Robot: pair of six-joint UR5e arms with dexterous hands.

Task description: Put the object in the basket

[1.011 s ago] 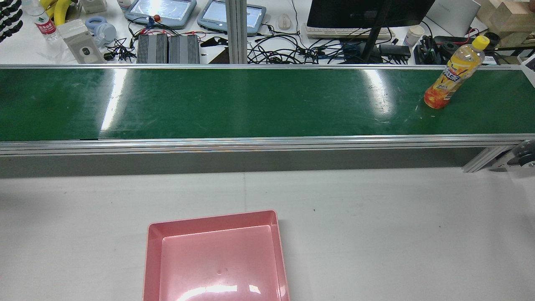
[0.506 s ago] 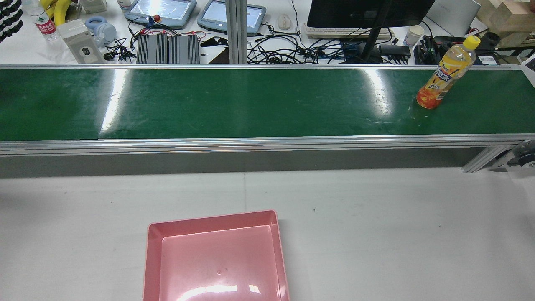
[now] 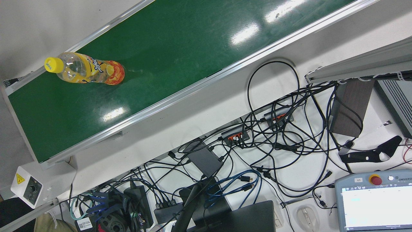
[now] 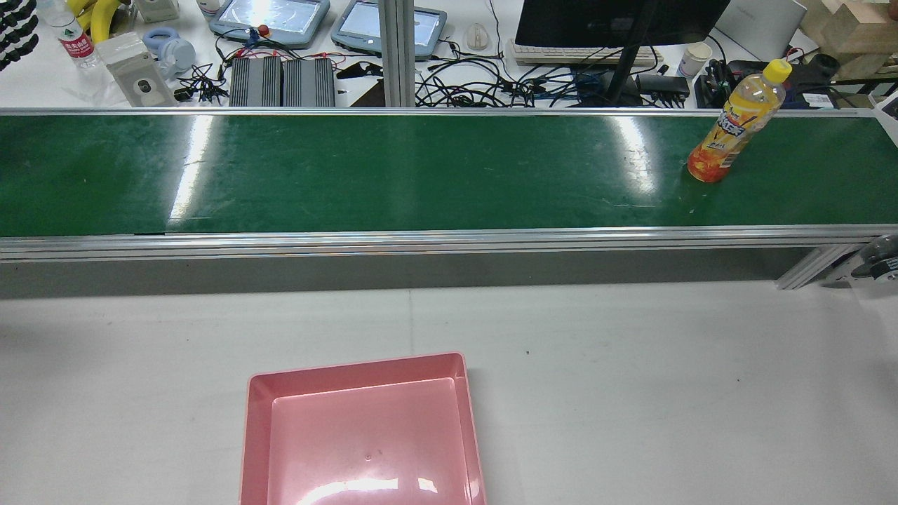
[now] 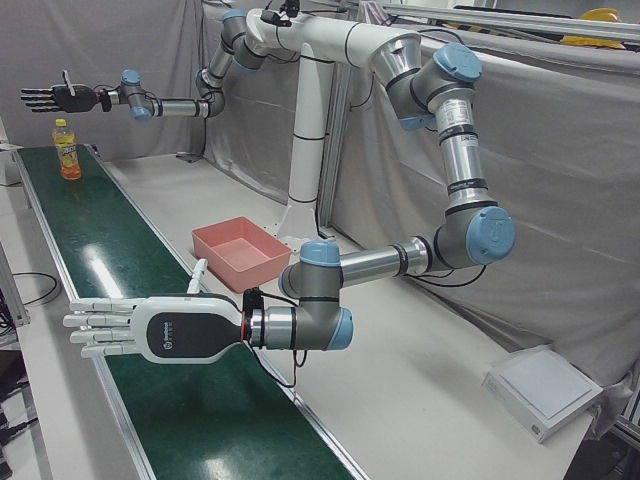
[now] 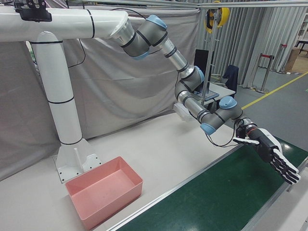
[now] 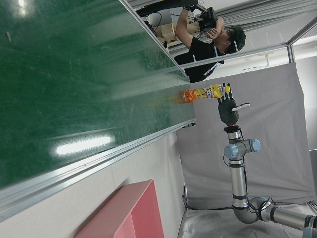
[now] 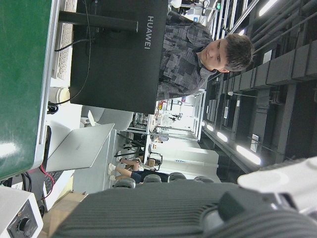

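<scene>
Bottle (image 4: 729,133) of orange drink with a yellow cap stands upright on the green belt (image 4: 421,175), toward the right end in the rear view. Pink basket (image 4: 365,435) sits on the white table (image 4: 631,386) on the robot's side of the belt, well apart from the bottle.

Right hand (image 5: 60,97) hangs above the belt near the bottle, higher than its cap, fingers straight and spread, holding nothing. In the left hand view it appears just beside the bottle's top; contact cannot be told there. Left hand (image 5: 150,328) is held flat over the belt's other end, fingers stretched out and apart, with nothing in it
</scene>
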